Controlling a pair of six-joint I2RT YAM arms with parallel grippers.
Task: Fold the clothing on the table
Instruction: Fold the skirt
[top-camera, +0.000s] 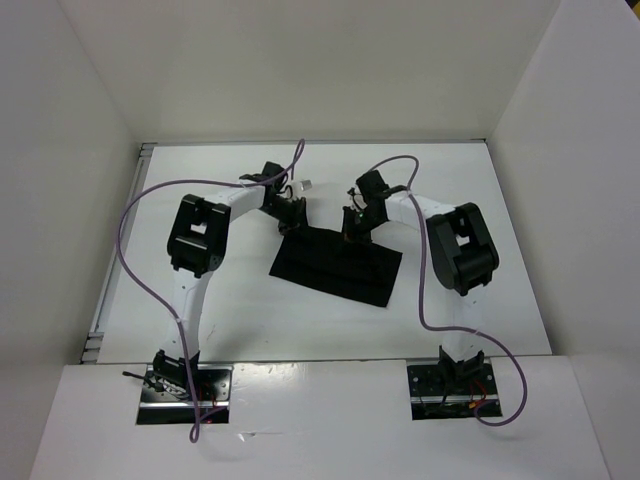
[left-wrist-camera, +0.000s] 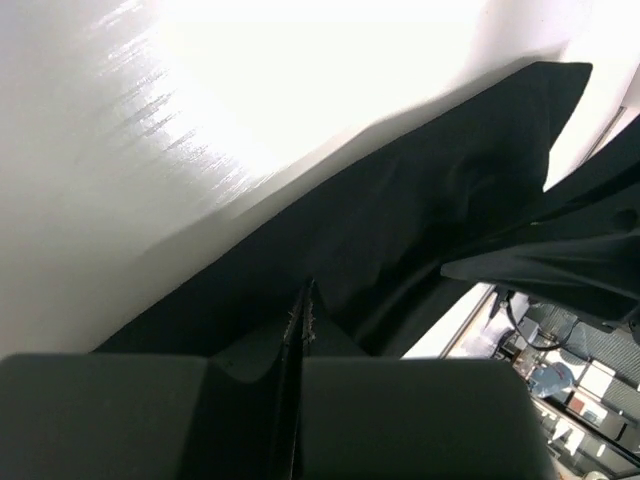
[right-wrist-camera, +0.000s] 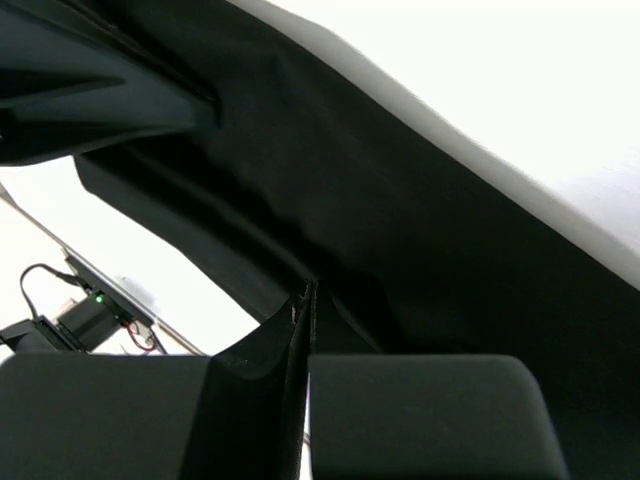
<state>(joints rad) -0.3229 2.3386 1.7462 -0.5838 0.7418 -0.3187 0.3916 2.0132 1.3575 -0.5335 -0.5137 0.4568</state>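
From where I stand, the clothing (top-camera: 338, 264) lies near the middle of the table (top-camera: 200, 190), a dark, slightly skewed rectangle with its long sides running across the table and most of it flat on the white surface. Both arms reach in over the table's centre to the cloth's edge on the table's far side. The left gripper (top-camera: 291, 224) sits at the end of that edge nearer the table's left side, and the right gripper (top-camera: 352, 230) sits further along it toward the table's right. Each wrist camera shows its own fingers pressed together with a thin ridge of black fabric coming up between them, so each tool looks to be pinching the cloth rather than closed on nothing. Beside that pinch the fabric is drawn up off the table into a taut, tented sheet, while the rest slopes down to the surface. I judge the task to be at an early step. The grasp on the far-side edge is made and the edge is raised a little, but nothing has been carried over toward the table's near side. Whether the cloth already has a layer folded under it I cannot tell. What is left is bringing that edge across, laying it down and letting go.
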